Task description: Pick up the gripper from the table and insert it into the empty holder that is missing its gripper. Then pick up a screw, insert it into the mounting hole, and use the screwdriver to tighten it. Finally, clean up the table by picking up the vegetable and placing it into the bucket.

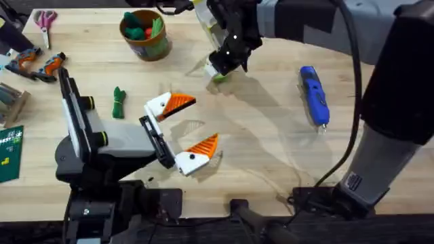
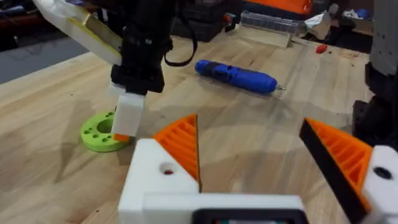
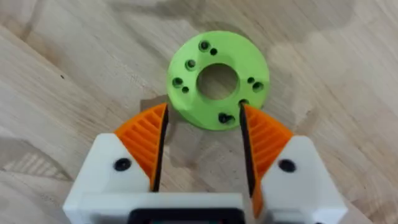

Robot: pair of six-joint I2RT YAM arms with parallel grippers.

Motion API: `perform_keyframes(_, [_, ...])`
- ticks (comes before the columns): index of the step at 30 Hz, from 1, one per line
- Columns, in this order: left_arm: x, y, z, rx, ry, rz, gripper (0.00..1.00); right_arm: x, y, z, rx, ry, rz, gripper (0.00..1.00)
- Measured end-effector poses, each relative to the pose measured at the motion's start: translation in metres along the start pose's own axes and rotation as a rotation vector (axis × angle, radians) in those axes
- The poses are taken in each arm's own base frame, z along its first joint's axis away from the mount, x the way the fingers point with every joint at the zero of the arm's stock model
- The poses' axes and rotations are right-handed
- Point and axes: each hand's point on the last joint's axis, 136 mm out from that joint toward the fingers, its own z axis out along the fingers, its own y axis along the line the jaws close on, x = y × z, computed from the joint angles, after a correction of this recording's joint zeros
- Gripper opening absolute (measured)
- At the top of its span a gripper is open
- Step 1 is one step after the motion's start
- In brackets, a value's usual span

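My right gripper (image 1: 224,64) reaches to the far middle of the table and hangs just over a lime-green ring (image 1: 218,76). In the right wrist view its orange pads (image 3: 146,140) stand open, with the ring's near rim (image 3: 193,102) between the tips. My left gripper (image 1: 188,129) rests open at mid-table with nothing between its fingers. The blue screwdriver (image 1: 314,95) lies to the right. The dark green vegetable (image 1: 119,102) lies on the left, below the bucket (image 1: 144,34). The loose gripper piece and the empty holder are out of view.
The bucket holds green and red toy pieces. Scissors (image 1: 45,19) and orange-handled tools (image 1: 37,64) lie at the far left. A green board (image 1: 9,152) sits at the left edge. The right arm's body crosses the upper right of the table.
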Motion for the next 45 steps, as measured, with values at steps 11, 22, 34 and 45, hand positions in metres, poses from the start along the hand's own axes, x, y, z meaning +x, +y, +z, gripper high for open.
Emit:
perform_keyframes(11, [0.0000,0.0000,0.0000,0.000,0.000,0.000,0.986,0.0008,0.0001,0.0001,0.000,0.003,0.000,0.425])
perform_keyframes(22, [0.0000,0.0000,0.0000,0.000,0.000,0.000,0.985,0.0052,0.0004,-0.0001,-0.001,0.021,0.000,0.419])
perform_keyframes(34, [0.0000,0.0001,0.0000,0.000,0.000,0.000,0.986,0.0061,-0.0054,-0.0002,0.032,0.026,-0.002,0.253])
perform_keyframes(45, [0.0000,0.0000,0.0000,0.000,0.000,0.000,0.987,0.0064,-0.0084,-0.0003,0.050,0.028,-0.003,0.008])
